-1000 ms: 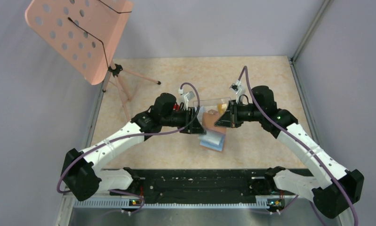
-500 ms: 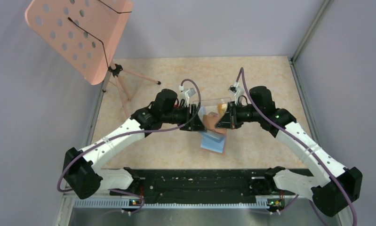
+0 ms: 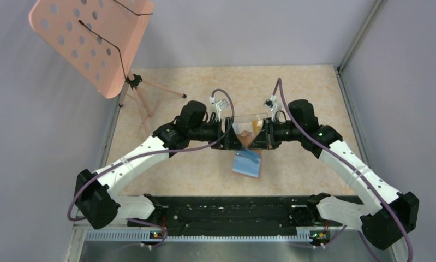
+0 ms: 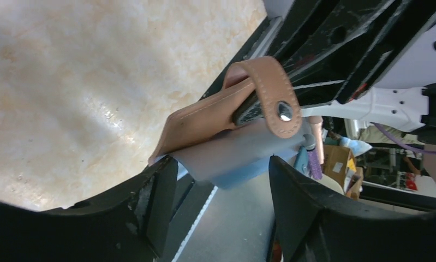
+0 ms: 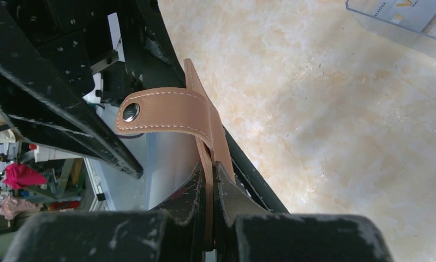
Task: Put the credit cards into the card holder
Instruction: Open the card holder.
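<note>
The tan card holder (image 5: 172, 112) hangs off the table with its stud strap (image 4: 284, 111) sticking out and its blue lining (image 3: 247, 162) drooping below. My right gripper (image 5: 210, 166) is shut on its tan edge and shows in the top view (image 3: 252, 142). My left gripper (image 4: 221, 164) is open, its fingers on either side of the blue lining flap (image 4: 232, 155) without pinching it; it sits just left of the right gripper in the top view (image 3: 233, 142). Yellow-orange credit cards (image 3: 256, 125) lie in the clear box behind the grippers.
The clear plastic box (image 3: 248, 120) stands just behind both grippers and also shows in the right wrist view (image 5: 401, 19). A pink perforated stand (image 3: 90, 38) on a tripod (image 3: 144, 93) is at the far left. The black rail (image 3: 226, 210) runs along the near edge.
My left gripper has moved up a little beside the right gripper at the card holder. The card holder is still held up, its blue lining still hanging down.
</note>
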